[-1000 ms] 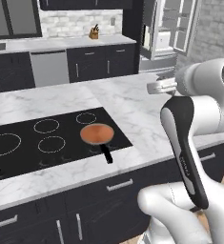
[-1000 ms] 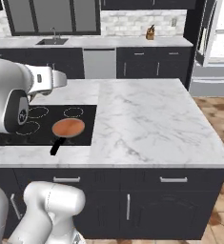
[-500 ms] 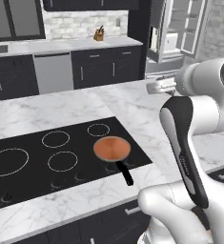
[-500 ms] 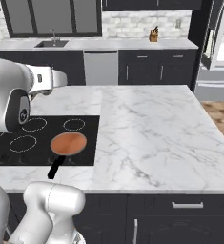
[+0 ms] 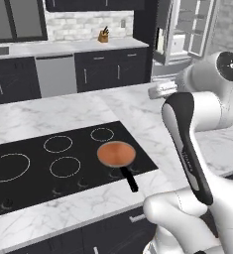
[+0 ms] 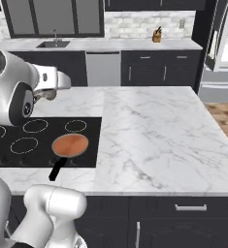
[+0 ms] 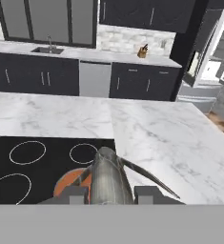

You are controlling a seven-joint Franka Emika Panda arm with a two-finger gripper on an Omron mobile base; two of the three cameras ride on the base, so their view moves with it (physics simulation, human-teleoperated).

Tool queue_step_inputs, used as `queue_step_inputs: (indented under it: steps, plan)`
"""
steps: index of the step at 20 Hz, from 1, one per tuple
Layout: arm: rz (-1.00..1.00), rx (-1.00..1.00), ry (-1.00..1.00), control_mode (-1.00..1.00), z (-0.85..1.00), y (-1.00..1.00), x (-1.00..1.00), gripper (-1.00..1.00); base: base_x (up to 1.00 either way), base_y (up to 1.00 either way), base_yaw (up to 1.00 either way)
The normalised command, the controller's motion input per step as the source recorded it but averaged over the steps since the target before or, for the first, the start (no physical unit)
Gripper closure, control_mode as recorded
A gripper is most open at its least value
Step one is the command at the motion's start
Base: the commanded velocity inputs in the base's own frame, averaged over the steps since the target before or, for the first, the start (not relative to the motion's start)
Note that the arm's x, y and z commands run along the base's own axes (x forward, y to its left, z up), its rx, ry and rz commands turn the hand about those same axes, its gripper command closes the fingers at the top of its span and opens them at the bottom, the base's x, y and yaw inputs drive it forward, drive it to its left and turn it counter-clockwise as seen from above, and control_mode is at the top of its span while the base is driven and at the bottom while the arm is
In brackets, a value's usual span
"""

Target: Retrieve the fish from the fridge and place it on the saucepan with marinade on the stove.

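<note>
In the hand view the end effector (image 7: 108, 194) sits at the bottom centre of the frame, its two dark fingertips (image 7: 74, 195) closed narrow on the fish (image 7: 106, 176), a pale silvery-grey piece that stands up between them, with a thin fin reaching toward the lower right. Behind the fish, at lower centre, a slice of the orange-red marinade (image 7: 68, 181) in the saucepan shows on the black stove (image 7: 18, 167). White ring outlines mark the burners to the left.

In the left base view the saucepan (image 5: 116, 154) stands at centre frame on the stove's right part, its black handle pointing toward the lower right, over the stove's front edge. The marinade fills it flat. The white marble bench (image 5: 33, 116) surrounds the stove. The fridge (image 5: 185, 37) stands at upper right with a door open on a white interior. A knife block (image 5: 103, 35) stands on the back bench at upper centre.

In the right base view the saucepan (image 6: 70, 145) lies at centre left, handle toward the lower left, and a sink (image 6: 54, 43) is at upper left.
</note>
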Motion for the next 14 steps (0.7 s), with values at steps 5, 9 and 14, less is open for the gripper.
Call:
queue_step_inputs:
  steps: [5, 9, 14]
  plan:
    - [0.00, -0.03, 0.36, -1.00, -0.14, 0.09, 0.13, 1.00, 0.00, 0.00, 0.00]
    - [0.00, 0.00, 0.13, -1.00, -0.41, 0.13, 0.01, 1.00, 0.00, 0.00, 0.00]
    - [0.00, 0.00, 0.16, -1.00, -0.77, 0.24, 0.10, 1.00, 0.00, 0.00, 0.00]
